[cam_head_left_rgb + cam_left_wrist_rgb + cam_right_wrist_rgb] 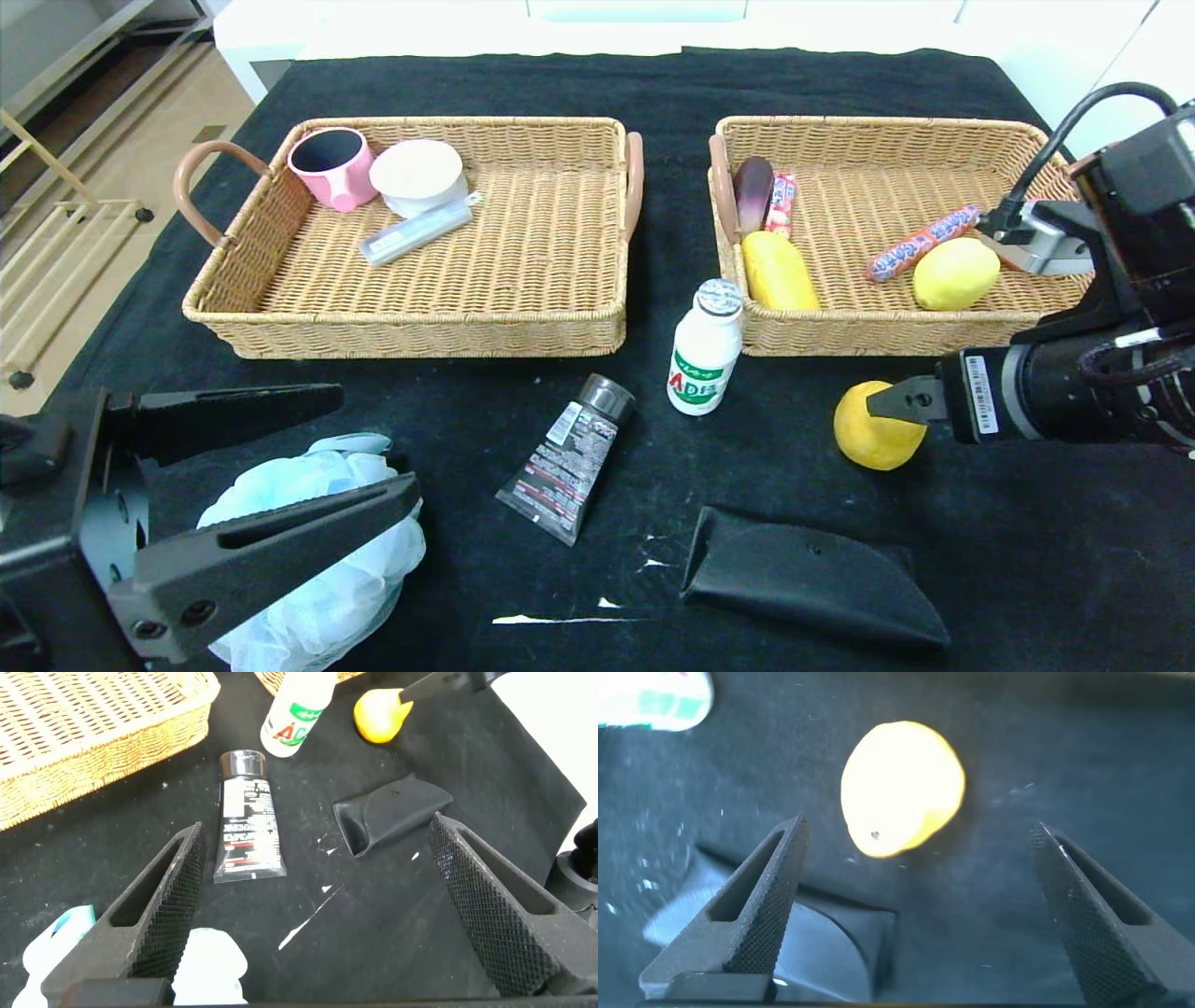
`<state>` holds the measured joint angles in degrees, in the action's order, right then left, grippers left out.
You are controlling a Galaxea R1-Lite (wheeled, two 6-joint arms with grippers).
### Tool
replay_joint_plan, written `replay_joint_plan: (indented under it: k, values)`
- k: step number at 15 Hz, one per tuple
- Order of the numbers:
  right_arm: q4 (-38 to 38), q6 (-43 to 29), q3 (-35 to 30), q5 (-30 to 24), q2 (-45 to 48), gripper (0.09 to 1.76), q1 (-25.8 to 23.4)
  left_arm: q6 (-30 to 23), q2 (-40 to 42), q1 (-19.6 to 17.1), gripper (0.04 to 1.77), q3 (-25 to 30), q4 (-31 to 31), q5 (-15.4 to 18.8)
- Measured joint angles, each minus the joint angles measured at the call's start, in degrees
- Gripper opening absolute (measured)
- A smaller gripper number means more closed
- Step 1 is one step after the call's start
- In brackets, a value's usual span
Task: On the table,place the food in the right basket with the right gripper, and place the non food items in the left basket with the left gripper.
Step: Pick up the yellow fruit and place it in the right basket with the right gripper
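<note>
A yellow lemon (876, 431) (901, 784) lies on the black cloth in front of the right basket (887, 338). My right gripper (896, 403) (917, 826) is open, with the lemon just ahead of its fingertips and one tip over the fruit in the head view. At the front left my left gripper (378, 446) (316, 831) is open above a pale blue bath puff (308, 467). Between them lie a grey-capped tube (569, 457) (248, 817), a white drink bottle (705, 350) (297, 714) and a black pouch (808, 579) (392, 812). The left basket (420, 334) stands behind.
The left basket holds a pink cup (331, 166), a white bowl (417, 175) and a clear case (415, 235). The right basket holds an eggplant (752, 191), a yellow block (777, 271), a wrapped sausage (920, 245) and a yellow fruit (954, 273). White scuffs mark the cloth.
</note>
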<state>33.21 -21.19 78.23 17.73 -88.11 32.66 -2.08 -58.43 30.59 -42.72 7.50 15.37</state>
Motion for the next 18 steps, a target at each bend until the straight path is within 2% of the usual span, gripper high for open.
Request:
replay_joint_plan:
  k: [2,5,16,18]
  values:
    - [-1.05,-1.77,0.29,0.44,-2.12,1.70,0.22,0.00,0.02,-0.05,1.72,0.00,0.05,0.00]
    - [-3.77,-2.88,0.33,3.99,-4.94,1.71,0.27,0.00,0.17,-0.09,1.72,0.00,0.10,0.06]
    - [-4.35,-4.99,0.02,4.13,-9.48,1.71,0.38,0.00,0.68,-0.09,1.72,-0.17,0.16,0.11]
    - [-4.30,-5.24,0.05,4.13,-9.90,1.39,0.39,0.00,0.69,-0.05,1.72,-0.17,0.16,0.09]
